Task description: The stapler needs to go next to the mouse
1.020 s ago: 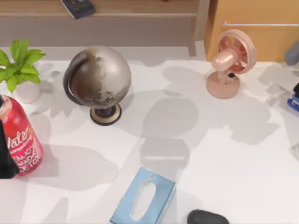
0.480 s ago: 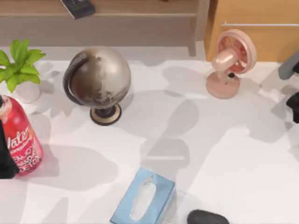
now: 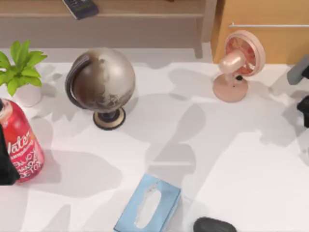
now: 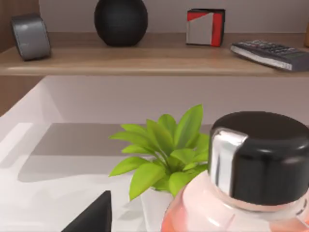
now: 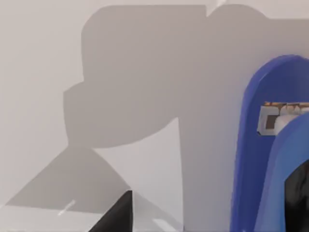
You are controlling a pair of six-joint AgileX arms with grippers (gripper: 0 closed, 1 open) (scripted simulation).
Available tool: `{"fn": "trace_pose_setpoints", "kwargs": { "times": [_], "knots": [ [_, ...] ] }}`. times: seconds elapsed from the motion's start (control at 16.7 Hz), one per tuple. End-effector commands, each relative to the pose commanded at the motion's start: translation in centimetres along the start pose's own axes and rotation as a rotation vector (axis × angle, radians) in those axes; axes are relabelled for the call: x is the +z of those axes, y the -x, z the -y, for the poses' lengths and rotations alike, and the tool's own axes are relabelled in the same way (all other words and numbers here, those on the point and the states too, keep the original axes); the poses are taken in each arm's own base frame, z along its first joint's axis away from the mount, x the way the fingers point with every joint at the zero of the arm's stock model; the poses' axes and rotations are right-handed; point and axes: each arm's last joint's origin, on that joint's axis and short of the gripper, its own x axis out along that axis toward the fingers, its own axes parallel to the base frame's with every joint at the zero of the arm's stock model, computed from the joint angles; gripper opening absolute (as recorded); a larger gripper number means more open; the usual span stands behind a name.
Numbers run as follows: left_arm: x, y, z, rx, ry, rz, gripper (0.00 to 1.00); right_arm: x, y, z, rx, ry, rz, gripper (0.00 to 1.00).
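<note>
From above, one black rounded mouse [image 3: 215, 225] lay at the table's near edge, just beside one light-blue tissue box [image 3: 148, 204]; one globe [image 3: 101, 82] and one pink fan [image 3: 237, 63] stood farther back. The right gripper [image 3: 303, 104] sat dark at the right edge, how wide it stood I could not tell. The left wrist view showed one red bottle [image 4: 241, 183] and one green plant [image 4: 164, 152], that arm parked. The right wrist view had the bright-blue bar-shaped stapler [image 5: 260, 159] close under the camera. An off-centre grip might let it slip.
</note>
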Motion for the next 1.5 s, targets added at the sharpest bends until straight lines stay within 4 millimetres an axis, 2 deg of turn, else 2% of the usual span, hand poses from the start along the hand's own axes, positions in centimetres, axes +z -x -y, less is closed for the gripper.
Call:
{"fn": "trace_pose_setpoints", "kwargs": {
  "times": [0.54,1.14,1.5],
  "knots": [
    [0.0,0.0,0.0,0.000,0.000,0.000,1.00,0.0,0.0,0.0,0.000,0.000,0.000,0.02],
    [0.0,0.0,0.0,0.000,0.000,0.000,1.00,0.1,0.3,0.0,-0.004,0.001,0.003,0.00],
    [0.0,0.0,0.0,0.000,0.000,0.000,1.00,0.1,3.1,0.0,-0.003,0.001,0.002,0.00]
  ]
}}
